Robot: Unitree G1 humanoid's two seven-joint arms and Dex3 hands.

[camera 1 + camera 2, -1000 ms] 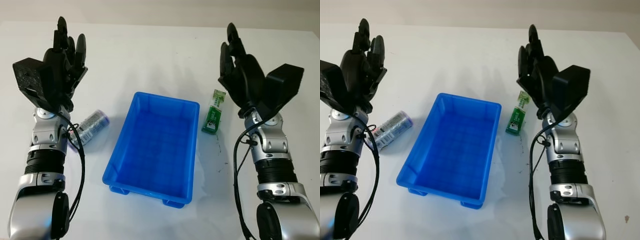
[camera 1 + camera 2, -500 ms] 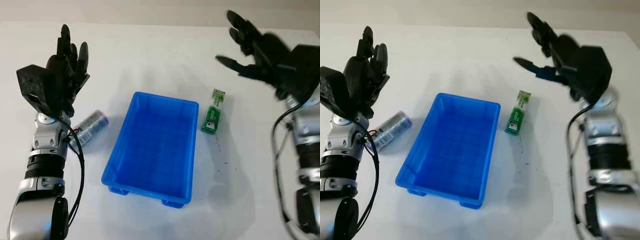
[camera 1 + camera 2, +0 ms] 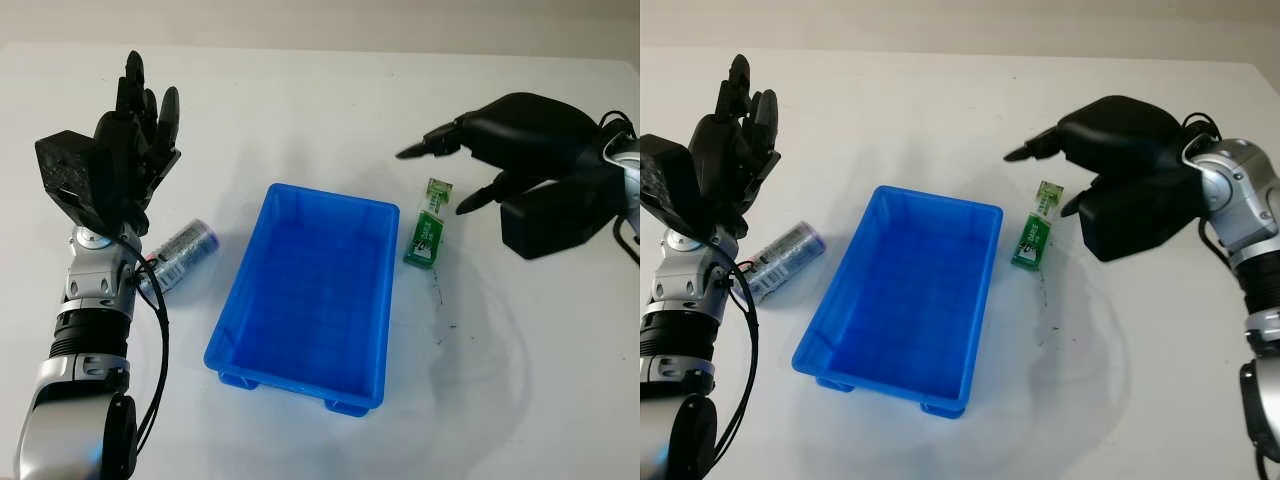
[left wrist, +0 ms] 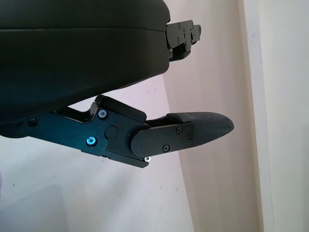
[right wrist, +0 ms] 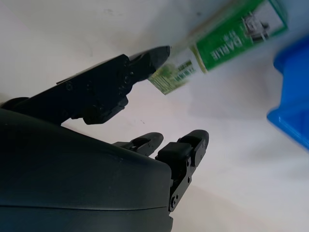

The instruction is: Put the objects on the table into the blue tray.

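Note:
A blue tray (image 3: 305,375) sits in the middle of the white table with nothing in it. Just right of it lies a green and white box (image 3: 426,224), lengthwise. My right hand (image 3: 455,172) hovers above and to the right of the box, palm down, open, with its fingers pointing toward the box; the right wrist view has the box (image 5: 227,41) just beyond a fingertip (image 5: 157,53). A silver can with a purple end (image 3: 182,251) lies on its side left of the tray. My left hand (image 3: 135,110) is held about level beyond the can, pointing forward, open.
The white table (image 3: 320,110) stretches wide behind the tray and in front of it. Faint dark marks (image 3: 440,300) dot the surface right of the tray. The right forearm (image 3: 620,180) comes in from the right edge.
My right hand has swung from pointing forward to pointing left, palm down, and dropped toward the green box. The left hand has barely moved. Tray, can and box lie where they were.

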